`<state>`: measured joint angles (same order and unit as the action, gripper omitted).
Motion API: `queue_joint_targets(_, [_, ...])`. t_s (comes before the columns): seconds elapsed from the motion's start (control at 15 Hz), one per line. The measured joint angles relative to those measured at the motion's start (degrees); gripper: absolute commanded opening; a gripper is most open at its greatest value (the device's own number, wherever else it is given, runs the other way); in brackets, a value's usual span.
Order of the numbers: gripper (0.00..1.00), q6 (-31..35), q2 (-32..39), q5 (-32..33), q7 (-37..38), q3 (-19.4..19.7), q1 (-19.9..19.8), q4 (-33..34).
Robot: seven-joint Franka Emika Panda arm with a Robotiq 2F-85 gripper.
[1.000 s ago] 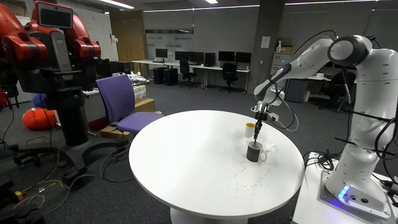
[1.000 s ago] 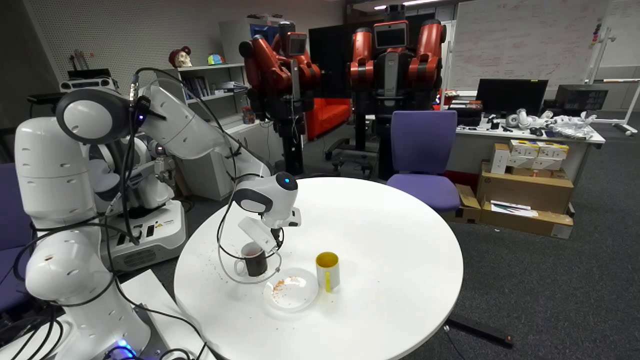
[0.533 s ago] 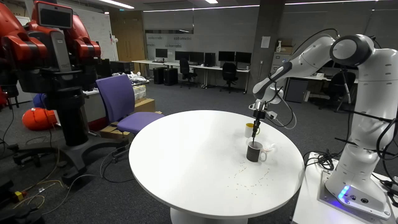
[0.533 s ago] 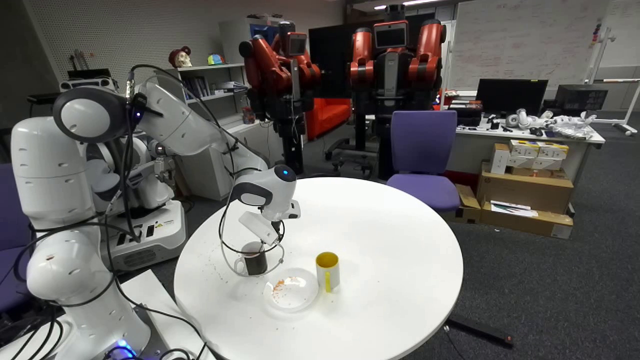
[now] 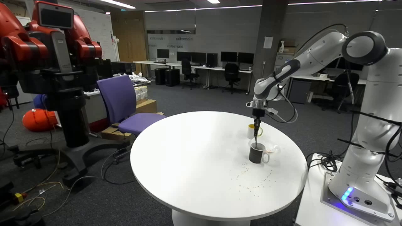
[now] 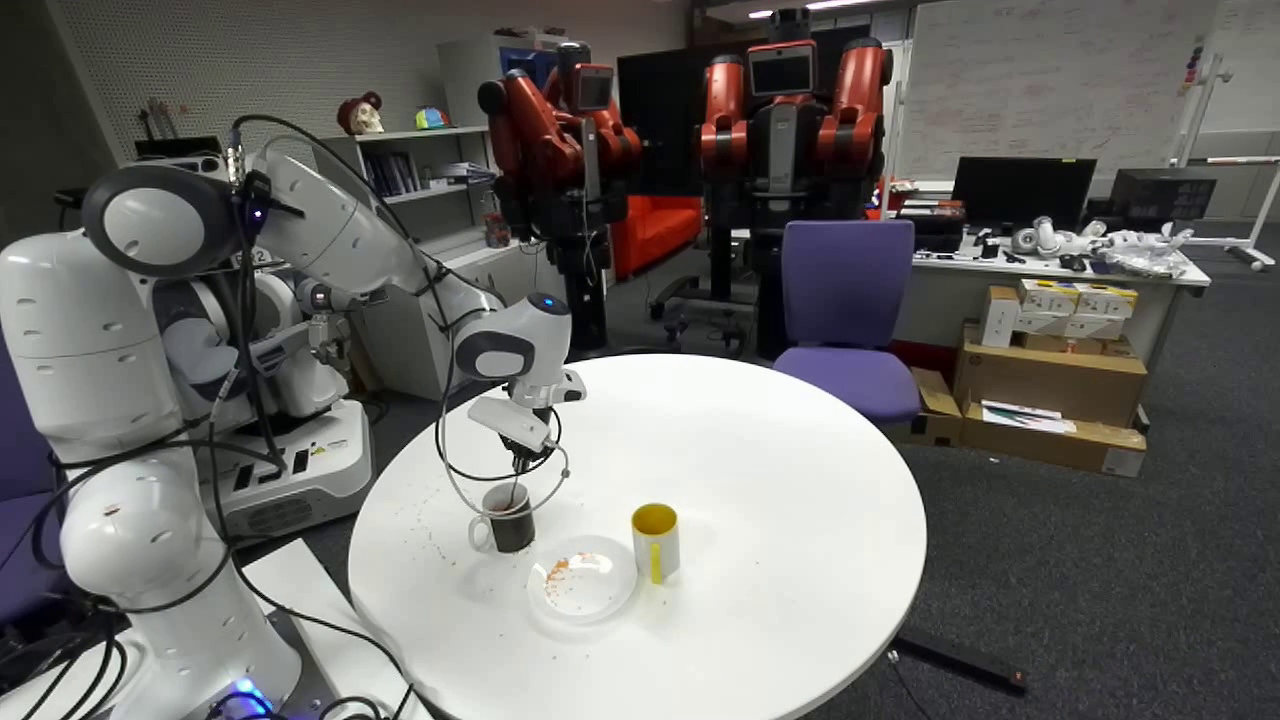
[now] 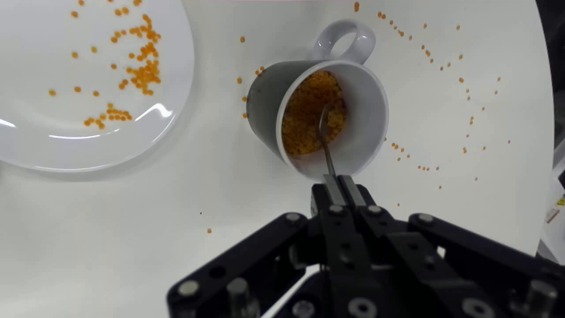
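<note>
Only in wrist view: spoon's bowl [image 7: 324, 123]

ceiling strips [image 5: 116, 3] lit | glare on plate [image 7: 180, 88] | pincer [image 7: 338, 178] perhaps soft-focused

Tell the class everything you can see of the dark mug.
The dark mug stands upright on the table, near the plate but apart from it. It looks ceramic: dark outside, pale inside, with a pale loop handle. Orange grains lie inside. A spoon, clamped in the pincer, points down into it; whether it touches the mug is unclear.
</note>
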<state>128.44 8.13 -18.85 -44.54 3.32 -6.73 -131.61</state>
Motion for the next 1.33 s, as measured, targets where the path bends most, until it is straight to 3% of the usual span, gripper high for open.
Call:
queue_joint_targets(0.53, [0.01, 0.8, -4.0, 11.6, 9.8, -1.9, 4.0, -2.4])
queue_joint_targets(1.33, [0.01, 4.0, -11.6, 29.9, 23.4, -3.2, 6.2, -8.1])
